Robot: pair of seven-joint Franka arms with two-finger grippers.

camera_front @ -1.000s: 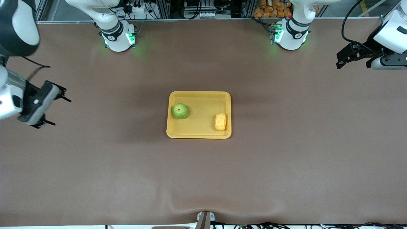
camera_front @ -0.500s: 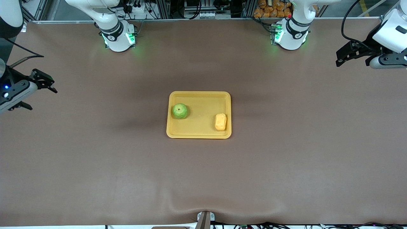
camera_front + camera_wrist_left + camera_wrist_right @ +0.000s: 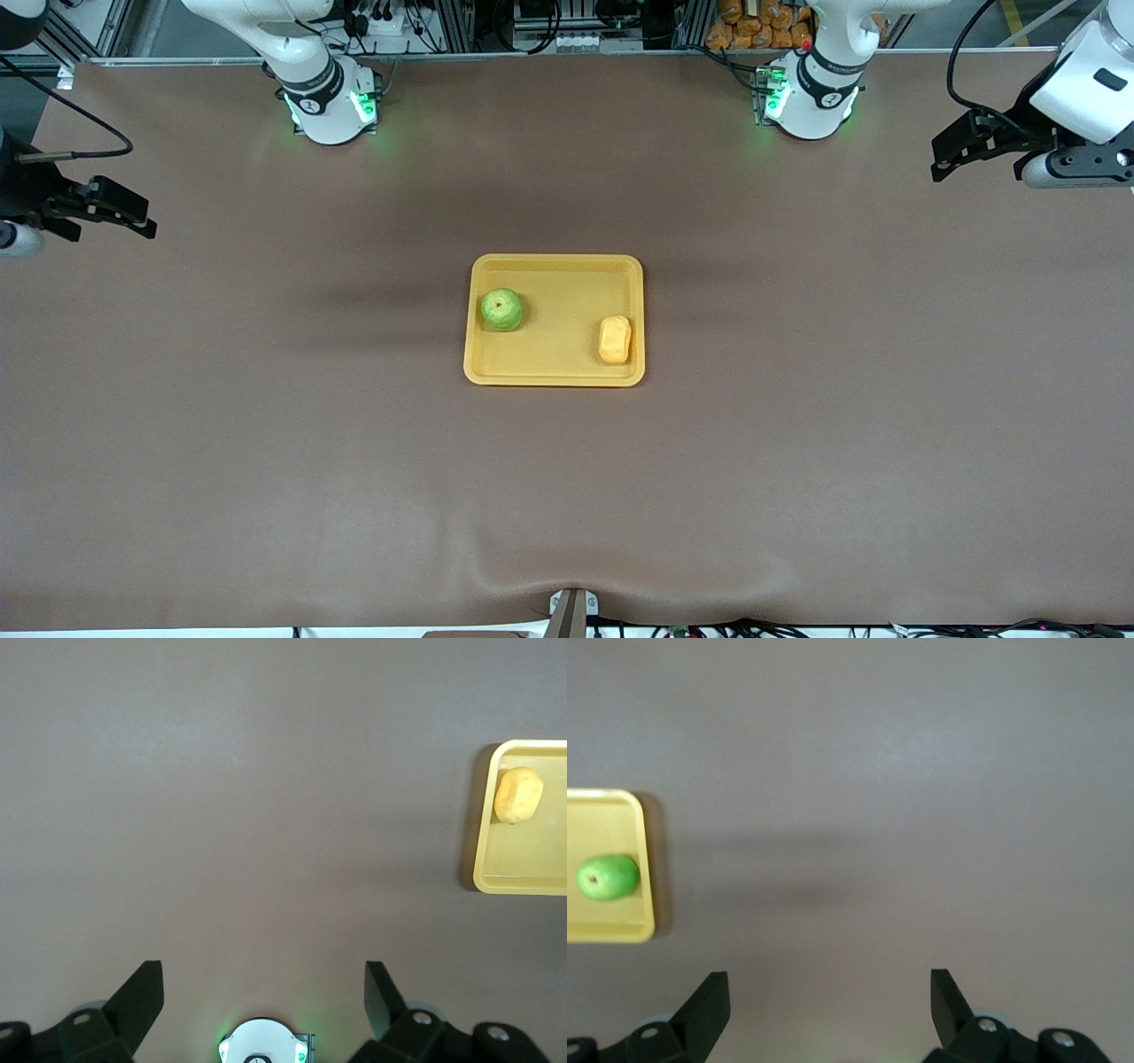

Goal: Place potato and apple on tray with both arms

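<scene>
With round green apple [image 3: 501, 309] and oblong yellow-orange potato [image 3: 614, 339] resting in shallow yellow plastic tray [image 3: 554, 376] at frame centre, best just parking left gripper [image 3: 961, 151] upper right and right gripper [image 3: 102, 208] at the frame's left edge, both open and empty, clear of the tray.

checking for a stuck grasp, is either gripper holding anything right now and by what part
Nothing is held. The left gripper and right gripper are both open and empty; the apple and potato lie in the tray.
</scene>
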